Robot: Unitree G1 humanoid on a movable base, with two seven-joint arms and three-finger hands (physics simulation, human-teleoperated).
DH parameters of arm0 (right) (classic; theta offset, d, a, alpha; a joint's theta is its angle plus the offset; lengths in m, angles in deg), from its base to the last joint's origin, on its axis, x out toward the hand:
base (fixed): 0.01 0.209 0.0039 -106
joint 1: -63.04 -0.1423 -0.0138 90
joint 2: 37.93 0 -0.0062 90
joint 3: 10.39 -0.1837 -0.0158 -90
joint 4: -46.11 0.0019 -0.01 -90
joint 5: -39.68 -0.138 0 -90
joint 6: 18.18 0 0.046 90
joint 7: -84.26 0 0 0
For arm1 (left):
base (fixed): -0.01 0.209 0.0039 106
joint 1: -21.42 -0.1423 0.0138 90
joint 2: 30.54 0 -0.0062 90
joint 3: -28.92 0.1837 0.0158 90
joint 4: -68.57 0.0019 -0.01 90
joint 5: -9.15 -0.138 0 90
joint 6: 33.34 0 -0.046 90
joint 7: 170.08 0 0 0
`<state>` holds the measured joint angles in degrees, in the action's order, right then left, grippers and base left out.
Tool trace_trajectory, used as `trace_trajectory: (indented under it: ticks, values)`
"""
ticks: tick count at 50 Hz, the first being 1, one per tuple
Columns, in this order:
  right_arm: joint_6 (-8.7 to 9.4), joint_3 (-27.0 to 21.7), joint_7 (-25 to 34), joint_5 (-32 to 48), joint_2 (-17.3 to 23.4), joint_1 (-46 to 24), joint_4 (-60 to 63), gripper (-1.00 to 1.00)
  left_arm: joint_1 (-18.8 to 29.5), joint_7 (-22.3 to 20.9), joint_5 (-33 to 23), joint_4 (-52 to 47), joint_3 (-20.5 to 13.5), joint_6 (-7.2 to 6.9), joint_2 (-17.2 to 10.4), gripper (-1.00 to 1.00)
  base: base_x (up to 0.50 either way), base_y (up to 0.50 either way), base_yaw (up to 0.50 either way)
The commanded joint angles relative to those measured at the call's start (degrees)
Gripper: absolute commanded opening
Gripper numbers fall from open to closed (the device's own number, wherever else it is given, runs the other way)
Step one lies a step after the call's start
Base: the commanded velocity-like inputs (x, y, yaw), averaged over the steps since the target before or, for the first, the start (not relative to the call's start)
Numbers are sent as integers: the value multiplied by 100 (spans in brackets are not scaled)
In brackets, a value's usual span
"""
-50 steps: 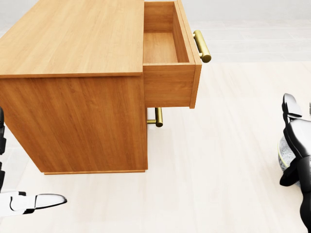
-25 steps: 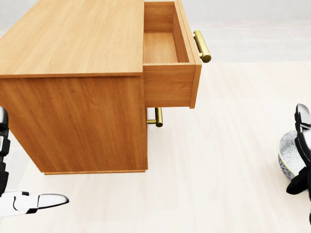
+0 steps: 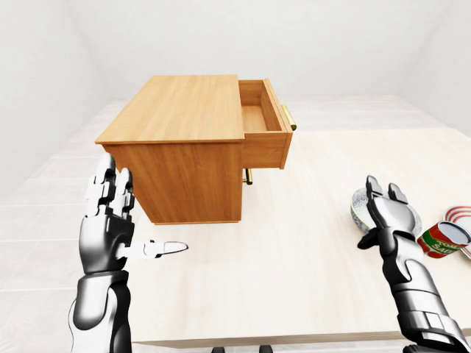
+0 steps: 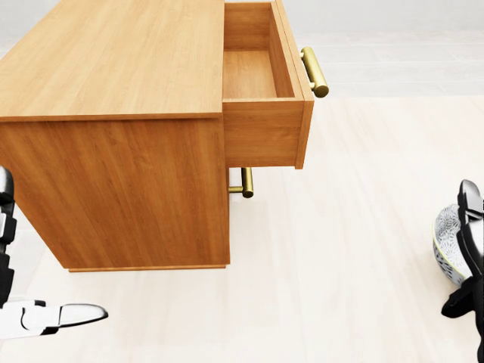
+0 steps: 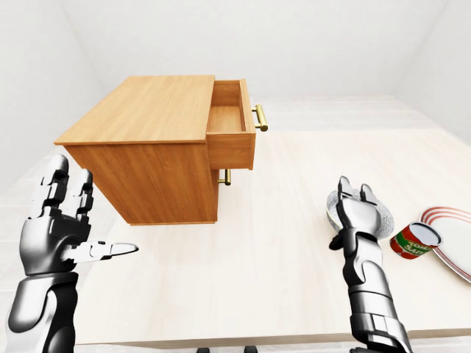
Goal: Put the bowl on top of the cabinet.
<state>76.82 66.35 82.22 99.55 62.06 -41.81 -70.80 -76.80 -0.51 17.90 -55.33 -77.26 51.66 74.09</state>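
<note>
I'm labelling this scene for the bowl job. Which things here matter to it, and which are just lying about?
Part of the job:
bowl
cabinet, whose top is the goal
right hand, fingers open at the bowl

Just lying about:
can
plate
open drawer
left hand, open, holding nothing

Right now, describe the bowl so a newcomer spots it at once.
From the wooden cabinet with its open drawer, look right across the pale table in the right-eye view. The bowl is partly covered by the open right hand, left of a red can and a striped plate. Unlike them it is deep, round, grey-patterned.
</note>
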Motion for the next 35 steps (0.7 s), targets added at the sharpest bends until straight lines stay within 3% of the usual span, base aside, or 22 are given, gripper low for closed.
trace_trajectory:
  ticks: [1, 24, 35]
  values:
    - [0, 60, -9, -7, -54, 234, 224, 100, -16, -16, 30, -55, -12, 0, -3, 100, 0, 0, 0]
    - [0, -52, -98, -8, -64, 270, 78, 100, 25, -9, 47, -120, -58, 0, -14, 100, 0, 0, 0]
    - [0, -72, -455, -311, 3, 211, -514, 100, 28, -8, 23, -66, -41, 0, -10, 100, 0, 0, 0]
